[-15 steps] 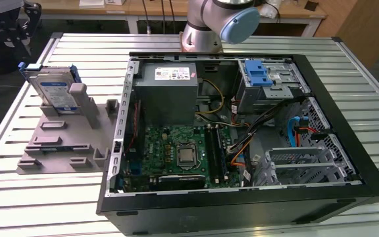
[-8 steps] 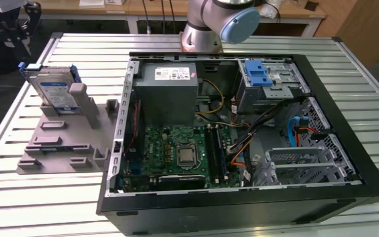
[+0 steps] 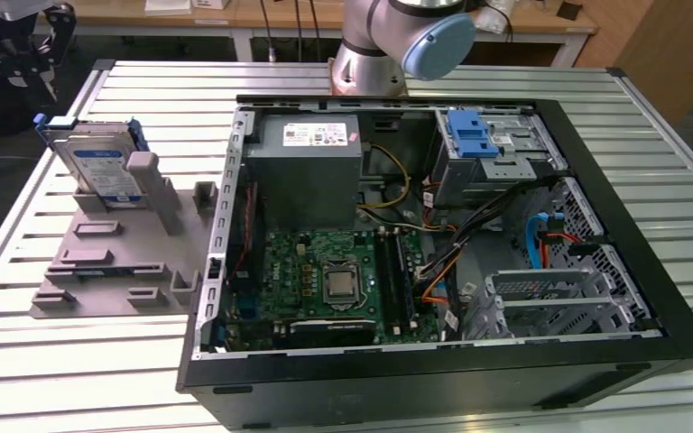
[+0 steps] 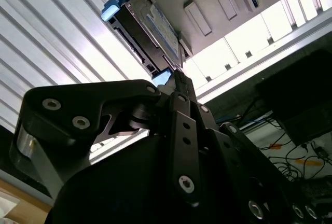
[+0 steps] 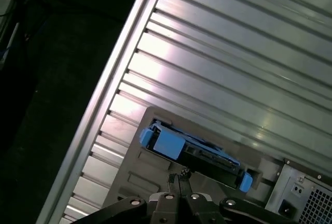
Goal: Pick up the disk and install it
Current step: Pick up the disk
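Exterior view, from its left: the disk [image 3: 97, 167] stands on edge in a slot of the grey fixture [image 3: 112, 248], blue frame around it and label facing out, on the slatted metal table [image 3: 82, 379]. It sits well apart from the open computer case [image 3: 443, 379], not installed. Inside the case, going right: grey power supply [image 3: 310, 171], green motherboard [image 3: 335, 280] below it, then the drive cage with a blue latch [image 3: 491, 144] at the far corner. The arm's base [image 3: 383, 45] stands behind the case.

The wrist views give what the exterior view doesn't, the gripper close up. In the first wrist view the gripper [image 5: 179, 176] hangs just over the disk's [image 5: 202, 154] top edge. Its fingers are drawn together with nothing between them. Contact with the disk can't be judged. The fixture [image 5: 135, 169], table slats [image 5: 233, 53] and a back corner of the case [image 5: 303, 195] also show.

The second wrist view looks along the gripper [image 4: 177, 76] from behind. It shows the disk's [image 4: 155, 27] label face, the fixture's [image 4: 207, 1] empty slots, and cables on the floor [image 4: 290, 156] past the table edge.
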You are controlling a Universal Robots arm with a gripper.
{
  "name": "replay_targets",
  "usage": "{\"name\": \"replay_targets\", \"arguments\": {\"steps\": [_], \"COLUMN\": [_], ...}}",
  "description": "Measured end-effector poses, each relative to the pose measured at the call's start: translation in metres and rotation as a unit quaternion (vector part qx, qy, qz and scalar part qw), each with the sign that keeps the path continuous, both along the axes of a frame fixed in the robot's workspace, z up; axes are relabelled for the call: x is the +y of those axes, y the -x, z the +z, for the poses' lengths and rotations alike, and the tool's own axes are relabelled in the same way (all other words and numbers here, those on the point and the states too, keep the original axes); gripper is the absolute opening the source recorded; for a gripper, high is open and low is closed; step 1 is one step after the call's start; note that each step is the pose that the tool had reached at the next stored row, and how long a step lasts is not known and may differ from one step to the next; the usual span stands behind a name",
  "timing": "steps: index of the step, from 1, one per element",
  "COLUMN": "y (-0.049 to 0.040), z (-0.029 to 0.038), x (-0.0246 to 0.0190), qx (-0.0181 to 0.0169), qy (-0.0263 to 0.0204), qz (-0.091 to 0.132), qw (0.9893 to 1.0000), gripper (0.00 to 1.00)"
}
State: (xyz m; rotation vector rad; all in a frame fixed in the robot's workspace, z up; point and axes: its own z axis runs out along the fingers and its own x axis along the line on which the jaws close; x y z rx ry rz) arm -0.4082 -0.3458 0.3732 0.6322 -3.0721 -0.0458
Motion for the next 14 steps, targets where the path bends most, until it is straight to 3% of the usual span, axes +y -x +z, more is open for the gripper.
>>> {"name": "replay_targets", "arguments": {"steps": [14], "y": [0.0], "z": [0.0], "x": [0.0], "qx": [0.0], "qy": [0.0], "qz": [0.039], "qw": [0.9992], "gripper": [0.11]}}
